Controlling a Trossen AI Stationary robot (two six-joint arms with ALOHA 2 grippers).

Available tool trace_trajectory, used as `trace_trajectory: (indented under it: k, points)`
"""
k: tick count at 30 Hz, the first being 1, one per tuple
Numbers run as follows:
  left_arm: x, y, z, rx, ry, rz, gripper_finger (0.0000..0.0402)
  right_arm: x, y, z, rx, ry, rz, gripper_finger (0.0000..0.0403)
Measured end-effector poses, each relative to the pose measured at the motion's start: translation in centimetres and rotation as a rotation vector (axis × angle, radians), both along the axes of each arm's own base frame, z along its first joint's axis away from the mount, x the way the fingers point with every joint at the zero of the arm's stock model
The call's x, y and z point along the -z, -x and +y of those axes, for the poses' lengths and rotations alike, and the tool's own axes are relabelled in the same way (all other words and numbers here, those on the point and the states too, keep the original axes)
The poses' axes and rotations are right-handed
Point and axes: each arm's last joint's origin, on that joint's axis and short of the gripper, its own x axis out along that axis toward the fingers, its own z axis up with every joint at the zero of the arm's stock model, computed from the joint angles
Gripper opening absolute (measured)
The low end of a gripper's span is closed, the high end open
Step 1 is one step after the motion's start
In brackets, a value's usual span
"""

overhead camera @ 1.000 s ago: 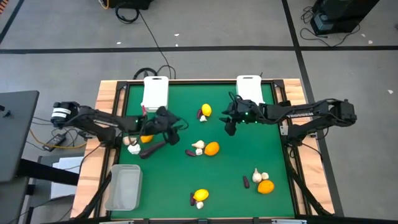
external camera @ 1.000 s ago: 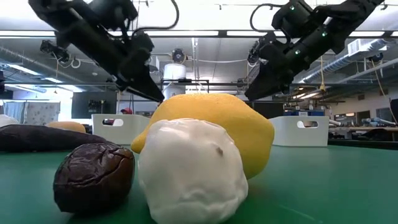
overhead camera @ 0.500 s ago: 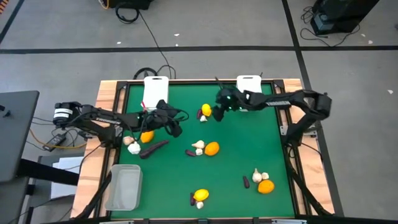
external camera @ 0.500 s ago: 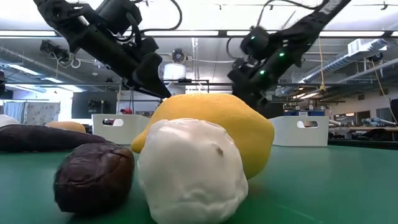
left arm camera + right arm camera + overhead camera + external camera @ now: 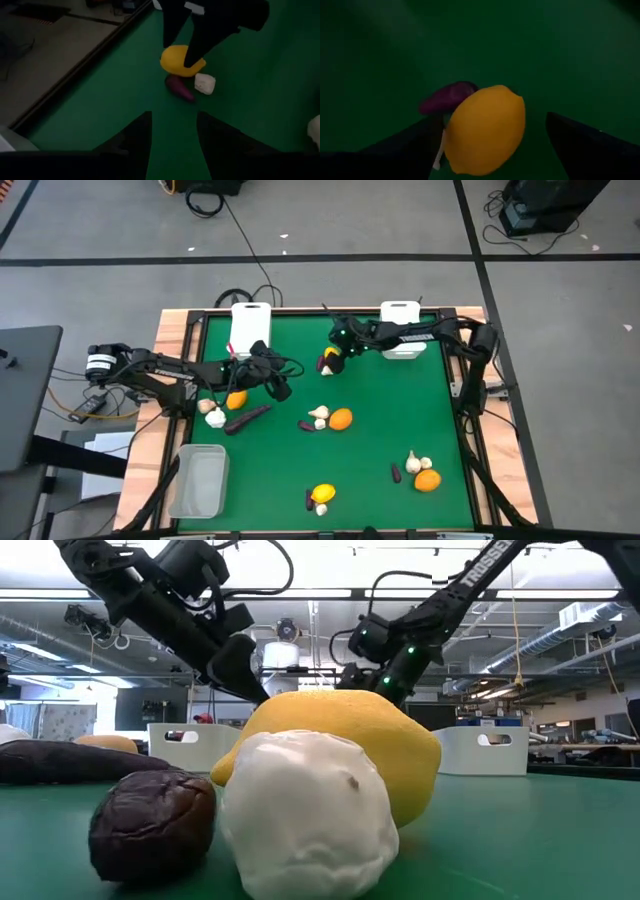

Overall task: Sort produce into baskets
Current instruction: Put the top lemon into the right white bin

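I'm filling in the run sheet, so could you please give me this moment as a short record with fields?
right gripper: open, fingers either side of the yellow lemon, not closed on it
beside lemon: purple eggplant
left gripper: over the mat at table's left, fingers apart, nothing between them
white baskets: two at the far edge
clear basket: near left corner
loose produce: clusters still on the green mat
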Motion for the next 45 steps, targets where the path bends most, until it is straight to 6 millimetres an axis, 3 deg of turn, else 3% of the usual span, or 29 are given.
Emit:
trace_trajectory:
  k: [5, 14, 20, 24, 31, 37, 41, 45]
  points:
    - [0.2, 0.1, 0.0, 0.0, 0.002, 0.021, 0.0163, 0.9, -0.5, -0.3, -0.01, -0.026, 0.048, 0.0346]
    - [0.2, 0.1, 0.0, -0.001, 0.003, 0.026, 0.0163, 0.5, -0.3, -0.3, -0.011, -0.03, 0.054, 0.025]
    - [0.2, 0.1, 0.0, -0.012, 0.028, 0.01, 0.0163, 0.2, 0.1, -0.2, -0.017, -0.036, 0.072, 0.0247]
    - [0.3, 0.1, -0.1, 0.011, 0.054, 0.01, 0.0163, -2.0, 0.9, 0.2, -0.054, -0.012, 0.075, 0.0254]
    - [0.3, 0.1, -0.1, 0.008, 0.067, 0.002, 0.0163, -7.7, 3.5, 1.2, -0.022, 0.126, 0.062, 0.025]
    - [0.3, 0.1, -0.2, 0.016, 0.059, 0.008, 0.0163, -11.5, 7.4, 1.3, 0.095, 0.265, 0.163, 0.0251]
    - [0.3, 0.1, -0.2, 0.023, 0.05, 0.015, 0.0163, -12.6, 9.9, 0.9, 0.177, 0.252, 0.228, 0.0251]
    - [0.3, 0.1, -0.2, 0.023, 0.05, 0.015, 0.0163, -12.0, 12.1, -0.2, 0.24, 0.172, 0.357, 0.0252]
